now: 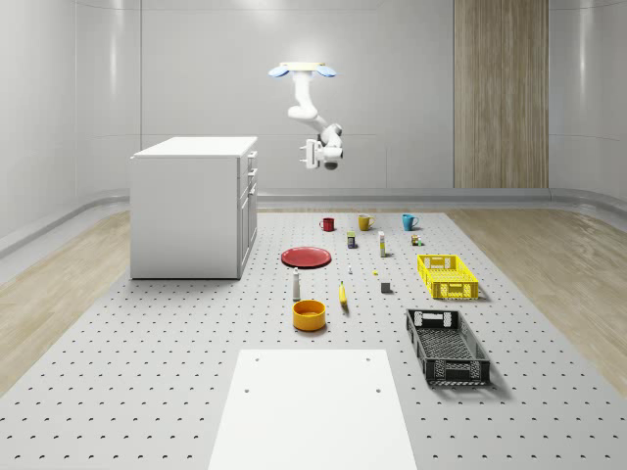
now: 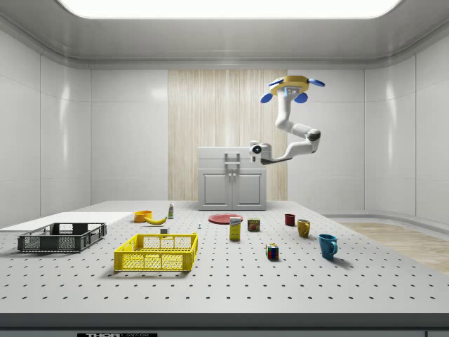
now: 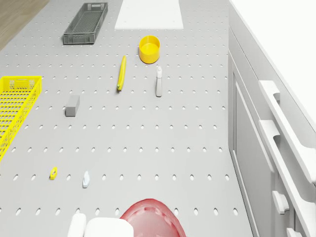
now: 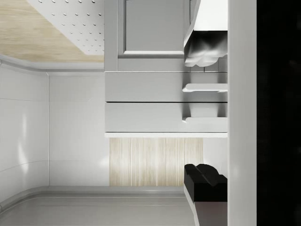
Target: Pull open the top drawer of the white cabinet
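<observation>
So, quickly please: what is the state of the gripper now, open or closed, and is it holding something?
Gripper: open and holding nothing, level with the top drawers of the white cabinet but apart from its front.

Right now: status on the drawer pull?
Drone hovering in front of white cabinet. Gripper open, level with top drawer, short of its handle, not touching. Nothing between them.

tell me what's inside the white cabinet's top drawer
Nothing inside can be seen: the top drawer of the white cabinet is shut, and its front panel hides whatever it holds.
</observation>
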Available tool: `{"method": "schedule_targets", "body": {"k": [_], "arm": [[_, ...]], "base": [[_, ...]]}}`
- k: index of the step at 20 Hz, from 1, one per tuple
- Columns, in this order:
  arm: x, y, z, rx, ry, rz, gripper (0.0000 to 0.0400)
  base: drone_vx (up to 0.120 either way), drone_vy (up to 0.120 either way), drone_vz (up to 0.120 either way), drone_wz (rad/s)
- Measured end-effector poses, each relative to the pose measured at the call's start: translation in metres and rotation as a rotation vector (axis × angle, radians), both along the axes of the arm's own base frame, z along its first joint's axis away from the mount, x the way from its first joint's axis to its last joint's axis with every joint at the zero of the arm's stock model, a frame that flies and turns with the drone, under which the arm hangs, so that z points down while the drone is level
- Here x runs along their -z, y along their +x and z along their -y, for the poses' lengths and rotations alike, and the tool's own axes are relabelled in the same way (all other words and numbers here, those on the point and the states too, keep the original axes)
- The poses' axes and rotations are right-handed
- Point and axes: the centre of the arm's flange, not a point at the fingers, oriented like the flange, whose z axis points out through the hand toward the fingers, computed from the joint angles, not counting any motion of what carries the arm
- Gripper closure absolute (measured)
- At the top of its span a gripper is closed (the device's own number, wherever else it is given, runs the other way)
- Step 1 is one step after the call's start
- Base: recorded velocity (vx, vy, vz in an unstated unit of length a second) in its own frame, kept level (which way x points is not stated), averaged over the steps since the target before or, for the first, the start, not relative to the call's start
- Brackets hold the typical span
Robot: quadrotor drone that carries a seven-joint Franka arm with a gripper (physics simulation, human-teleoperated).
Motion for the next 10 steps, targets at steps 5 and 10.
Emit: {"method": "schedule_targets", "body": {"k": [5, 10], "arm": [[0.0000, 0.0000, 0.0000, 0.000, 0.000, 0.000, 0.0095], [0.0000, 0.0000, 0.0000, 0.000, 0.000, 0.000, 0.0095]], "base": [[0.120, -0.120, 0.000, 0.000], [0.120, -0.120, 0.000, 0.000]]}}
